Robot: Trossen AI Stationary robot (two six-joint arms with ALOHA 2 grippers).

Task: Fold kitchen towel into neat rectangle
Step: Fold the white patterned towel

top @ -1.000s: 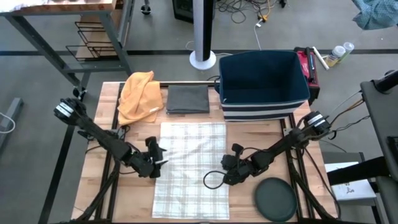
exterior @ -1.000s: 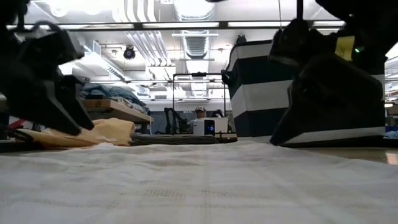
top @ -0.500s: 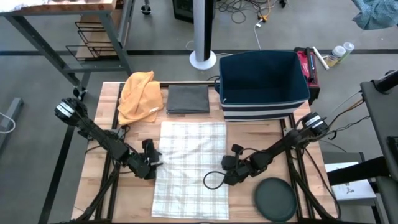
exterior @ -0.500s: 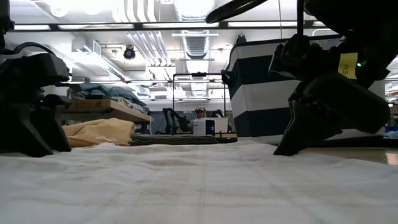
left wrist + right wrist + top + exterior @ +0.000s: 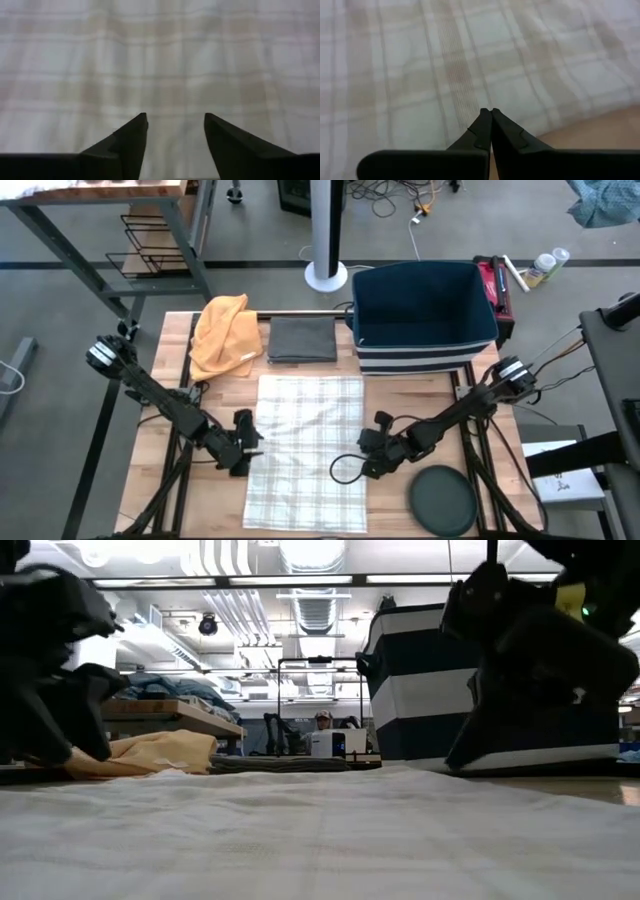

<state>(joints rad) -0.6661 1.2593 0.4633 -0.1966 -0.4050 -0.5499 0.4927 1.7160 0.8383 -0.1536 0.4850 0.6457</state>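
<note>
The towel [image 5: 305,450] lies flat, in front of the bin [image 5: 422,315]. The left gripper [image 5: 248,448], fingers parted, empty, meets its left edge; the right gripper [image 5: 370,465], closed, seemingly empty, its right edge. Folding hasn't begun; next, pinch both edges.

We reach both arms low and inward from the outer sides. Our left pincer [image 5: 250,448] sits near the middle of the left side, fingers [image 5: 131,142] parted with a clear gap. Our right pincer [image 5: 368,465] sits opposite, its fingers [image 5: 483,131] pressed together.
</note>
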